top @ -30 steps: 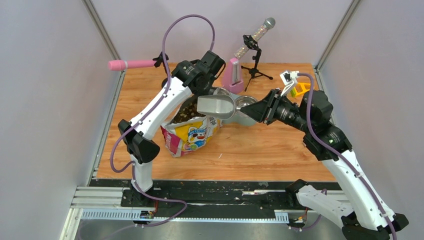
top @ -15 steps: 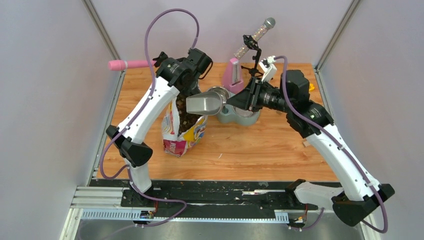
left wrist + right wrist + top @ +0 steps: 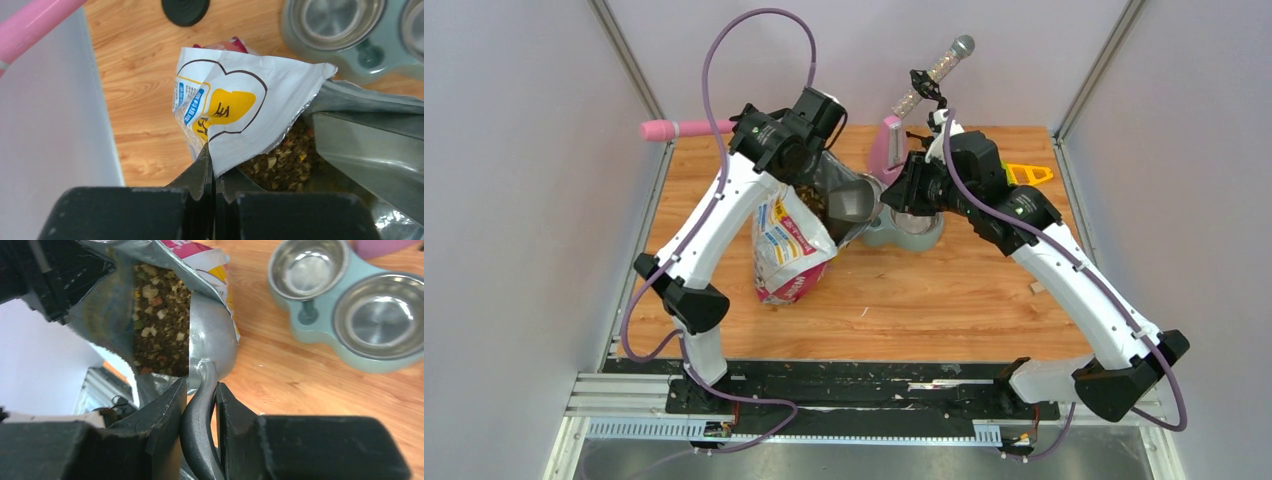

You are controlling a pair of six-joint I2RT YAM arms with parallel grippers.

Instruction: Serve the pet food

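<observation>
Surface: a wooden tabletop (image 3: pixel 944 300) with black rails along its near edge.
Room: plain pale walls close in on three sides. A pink cylinder (image 3: pixel 686 129) sticks out at the back left, and a microphone on a stand (image 3: pixel 934 75) leans at the back.
Feeder: a pale green double feeder (image 3: pixel 325 337) with two steel bowls sits just beside the bag.
Bag: a printed foil bag (image 3: pixel 789 245) stands open, tilted toward the feeder.
Pet food: brown kibble mixed with paler cubes (image 3: pixel 157 315) lies inside the open bag.
Left gripper (image 3: pixel 211 167): its jaws are pinched on the bag's torn top edge.
Right gripper (image 3: pixel 200 402): its jaws clamp the handle of an empty metal scoop (image 3: pixel 212 342), whose bowl sits in the bag's mouth, above the kibble.
Hard to make out: from above, the right arm covers part of the feeder.
</observation>
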